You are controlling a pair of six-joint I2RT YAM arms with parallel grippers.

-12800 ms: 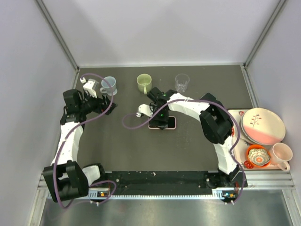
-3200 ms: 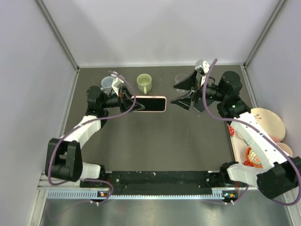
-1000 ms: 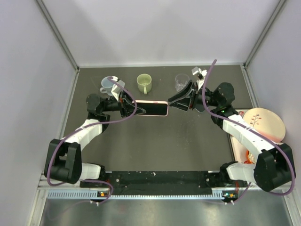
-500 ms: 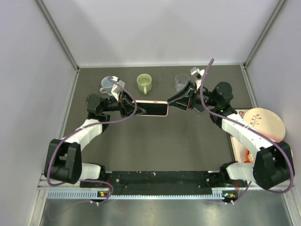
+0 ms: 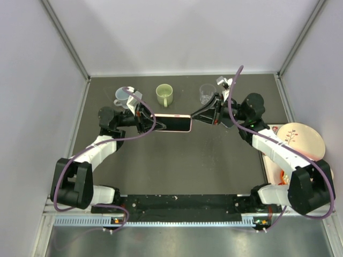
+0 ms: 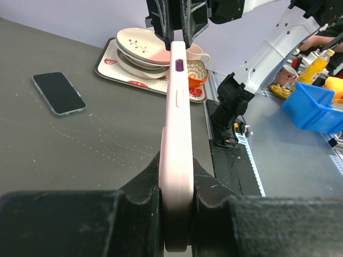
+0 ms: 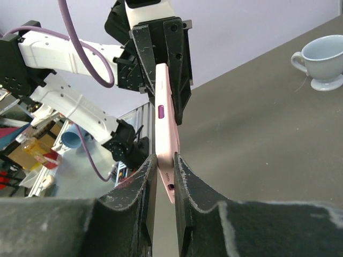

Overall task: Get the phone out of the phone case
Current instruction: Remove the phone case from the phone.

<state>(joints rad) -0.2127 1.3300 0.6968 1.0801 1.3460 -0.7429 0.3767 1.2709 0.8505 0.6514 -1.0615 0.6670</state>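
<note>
Pink phone case (image 5: 172,122) — aloft, seemingly pinched at both ends.

Phone case (image 6: 177,160): smooth, matt pink, rubbery look. Table top (image 6: 80,150): dark, matt, finely speckled. Plates (image 6: 136,45): glossy glazed ceramic.

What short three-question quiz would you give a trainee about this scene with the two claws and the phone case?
1. Open: what do the left claw and right claw grip between them, off the table?
2. True or false: in the left wrist view, the dark phone stands upright on its edge.
3. How many cups stand along the table's far edge? A one, B three, C six.
Key: 1 the pink phone case, one claw at each end. 2 false, it lies flat on the table. 3 B.
</note>
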